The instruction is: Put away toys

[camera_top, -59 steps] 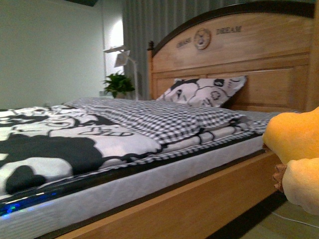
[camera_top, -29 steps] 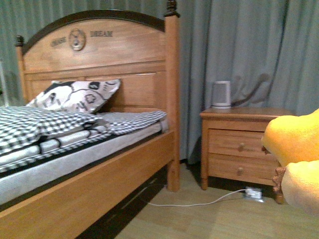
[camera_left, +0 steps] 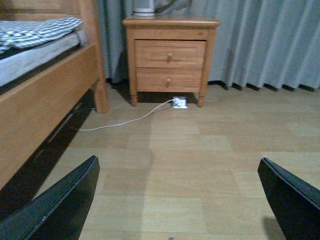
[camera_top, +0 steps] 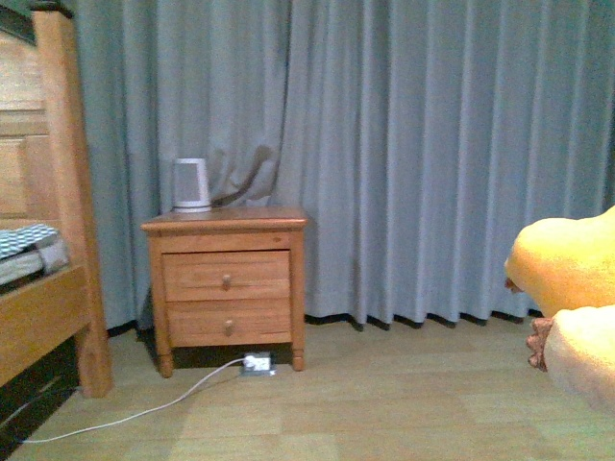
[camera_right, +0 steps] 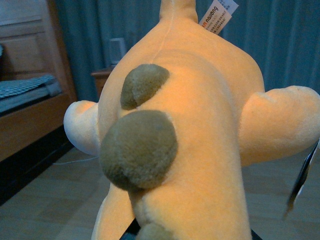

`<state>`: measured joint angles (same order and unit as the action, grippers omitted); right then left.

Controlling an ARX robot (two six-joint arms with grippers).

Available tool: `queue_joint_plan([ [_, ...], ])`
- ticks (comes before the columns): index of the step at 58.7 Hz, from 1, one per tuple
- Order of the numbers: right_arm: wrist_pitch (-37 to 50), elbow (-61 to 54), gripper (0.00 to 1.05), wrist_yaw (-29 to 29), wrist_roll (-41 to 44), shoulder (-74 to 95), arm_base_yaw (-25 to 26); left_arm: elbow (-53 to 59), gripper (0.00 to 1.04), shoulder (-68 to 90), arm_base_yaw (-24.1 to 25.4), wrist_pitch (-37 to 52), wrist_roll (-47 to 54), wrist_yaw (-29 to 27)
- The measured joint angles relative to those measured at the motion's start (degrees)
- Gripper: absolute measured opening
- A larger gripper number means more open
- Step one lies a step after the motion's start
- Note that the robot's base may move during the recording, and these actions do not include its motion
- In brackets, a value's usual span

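Fuzzy matt plush toy (camera_right: 200, 125); smooth wooden nightstand (camera_top: 226, 279); cloth curtain (camera_top: 413, 144).

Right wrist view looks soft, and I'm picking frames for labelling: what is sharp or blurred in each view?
Right wrist view: the plush toy fills the frame, fur slightly soft, background dim and blurred. Front view: nightstand fairly sharp, plush edge soft. Left wrist view: floor clear, left hand a dark silhouette.
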<state>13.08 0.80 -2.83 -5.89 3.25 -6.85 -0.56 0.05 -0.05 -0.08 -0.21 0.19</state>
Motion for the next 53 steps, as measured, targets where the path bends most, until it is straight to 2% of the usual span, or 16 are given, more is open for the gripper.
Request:
queue_joint_plan([
  [53, -0.02, 0.00, 0.07, -0.37, 0.00, 0.00, -0.07, 0.00, 0.98, 0.00, 0.00, 0.00, -0.02, -0.22],
])
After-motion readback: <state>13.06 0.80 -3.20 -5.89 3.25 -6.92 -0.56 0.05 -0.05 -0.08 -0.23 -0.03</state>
